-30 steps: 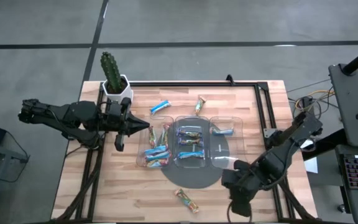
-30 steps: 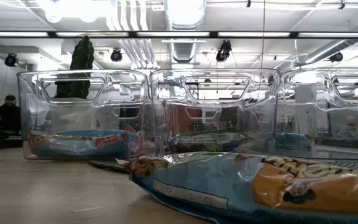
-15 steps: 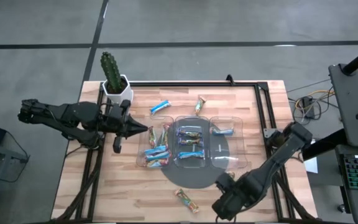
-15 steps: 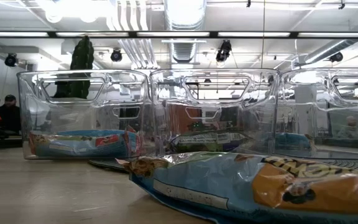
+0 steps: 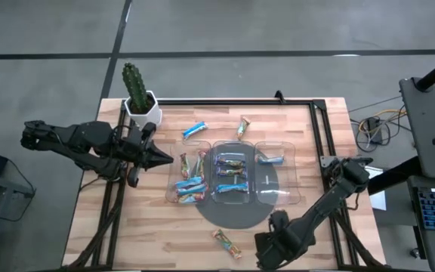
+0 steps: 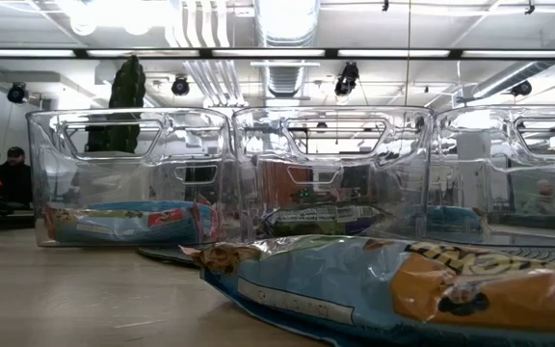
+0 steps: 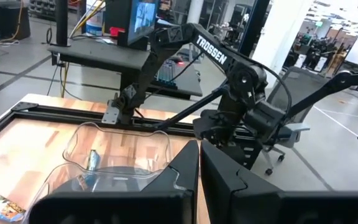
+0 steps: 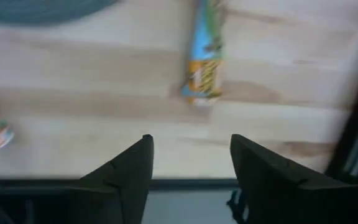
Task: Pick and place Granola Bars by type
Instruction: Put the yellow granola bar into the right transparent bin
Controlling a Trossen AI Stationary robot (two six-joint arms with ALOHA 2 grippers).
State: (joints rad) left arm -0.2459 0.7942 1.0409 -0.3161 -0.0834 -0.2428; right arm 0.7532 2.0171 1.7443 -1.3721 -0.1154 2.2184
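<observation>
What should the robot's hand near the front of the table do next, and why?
Probably slide the right gripper forward and lower it over the loose bar lying on the table in front of the tray. Its fingers are open and empty, and in the wrist view that bar lies just ahead of them, outside any compartment.

Robotics lab: exposed ceiling ducts, monitor, office chair, concrete floor.

Two matte black jointed arms, white TROSSEN lettering, angular dark wedge-shaped fingers
</observation>
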